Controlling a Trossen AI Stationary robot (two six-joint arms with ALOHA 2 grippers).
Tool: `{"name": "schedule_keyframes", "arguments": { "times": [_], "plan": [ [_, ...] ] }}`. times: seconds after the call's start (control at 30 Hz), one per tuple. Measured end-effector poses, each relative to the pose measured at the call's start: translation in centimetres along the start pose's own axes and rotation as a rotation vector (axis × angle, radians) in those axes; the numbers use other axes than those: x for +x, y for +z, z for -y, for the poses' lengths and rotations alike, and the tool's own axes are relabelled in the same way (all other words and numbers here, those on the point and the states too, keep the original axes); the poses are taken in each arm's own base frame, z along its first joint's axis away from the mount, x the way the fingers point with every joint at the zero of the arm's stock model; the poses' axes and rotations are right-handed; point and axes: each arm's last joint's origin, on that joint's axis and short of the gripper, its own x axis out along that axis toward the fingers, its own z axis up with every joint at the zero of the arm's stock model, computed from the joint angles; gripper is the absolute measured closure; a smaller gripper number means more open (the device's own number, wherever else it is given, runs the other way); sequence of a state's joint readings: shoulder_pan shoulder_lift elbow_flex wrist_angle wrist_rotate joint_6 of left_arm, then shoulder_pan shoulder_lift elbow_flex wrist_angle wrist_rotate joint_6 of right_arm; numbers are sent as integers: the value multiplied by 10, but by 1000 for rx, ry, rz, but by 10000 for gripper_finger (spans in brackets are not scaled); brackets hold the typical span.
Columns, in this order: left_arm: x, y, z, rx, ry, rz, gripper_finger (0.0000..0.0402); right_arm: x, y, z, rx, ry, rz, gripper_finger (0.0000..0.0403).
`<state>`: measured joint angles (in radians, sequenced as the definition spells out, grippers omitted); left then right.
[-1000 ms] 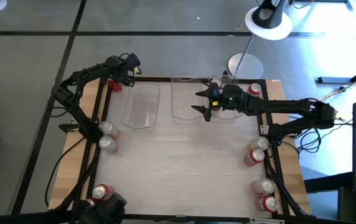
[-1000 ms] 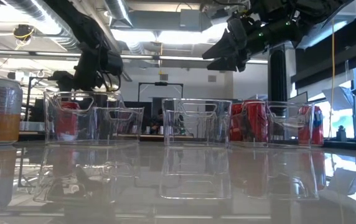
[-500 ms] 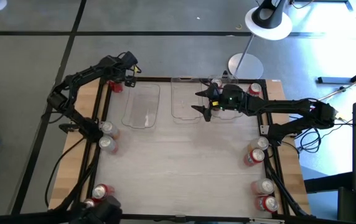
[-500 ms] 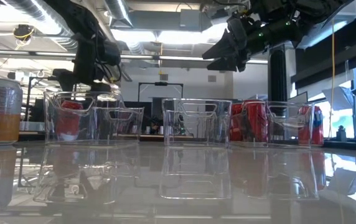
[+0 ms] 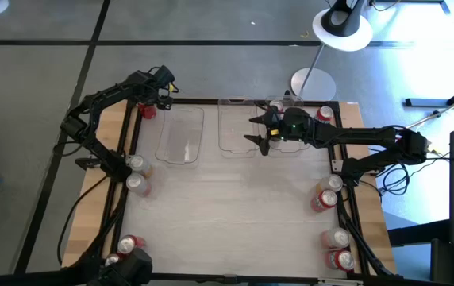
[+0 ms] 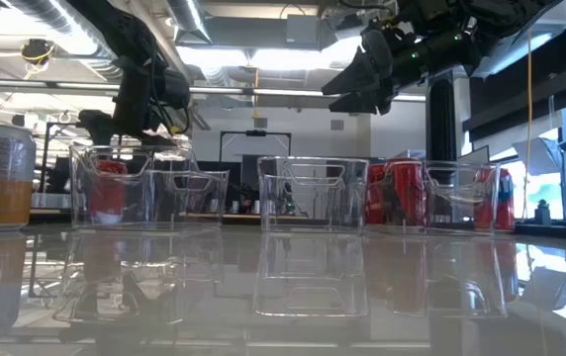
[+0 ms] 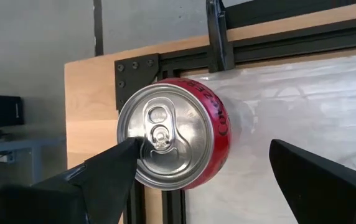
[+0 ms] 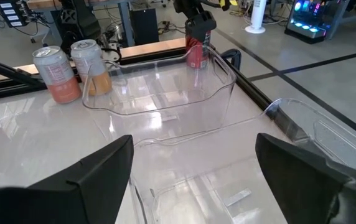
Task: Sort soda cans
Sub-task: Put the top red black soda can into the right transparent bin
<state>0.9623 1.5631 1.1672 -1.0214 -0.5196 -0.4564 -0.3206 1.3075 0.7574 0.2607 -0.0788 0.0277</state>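
Two open fingers (image 7: 196,186) above red can (image 7: 173,133)

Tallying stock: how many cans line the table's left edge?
5 cans: one at the far corner, two midway, two at the near corner; more may be hidden.

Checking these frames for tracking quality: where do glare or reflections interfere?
Low view: the glossy table mirrors the clear bins, and ceiling lights flare bright. High view: a bright patch washes out the floor at top right. Left wrist view: the can top is sharp.
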Motion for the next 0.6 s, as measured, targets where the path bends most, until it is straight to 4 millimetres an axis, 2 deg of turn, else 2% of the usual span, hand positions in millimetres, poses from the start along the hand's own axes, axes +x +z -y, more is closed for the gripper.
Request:
{"name": "schedule_keyframes", "arguments": {
  "times": [0.17,0.4,0.6],
  "plan": [
    [-16,6,-4,-26,2,-2,54,0,0,0,0,0,1,66],
    [-46,18,-16,-97,35,124,54,0,1,0,-8,0,15,66],
    [-43,20,-20,-110,90,131,54,0,2,0,-9,0,21,66]
  ]
}}
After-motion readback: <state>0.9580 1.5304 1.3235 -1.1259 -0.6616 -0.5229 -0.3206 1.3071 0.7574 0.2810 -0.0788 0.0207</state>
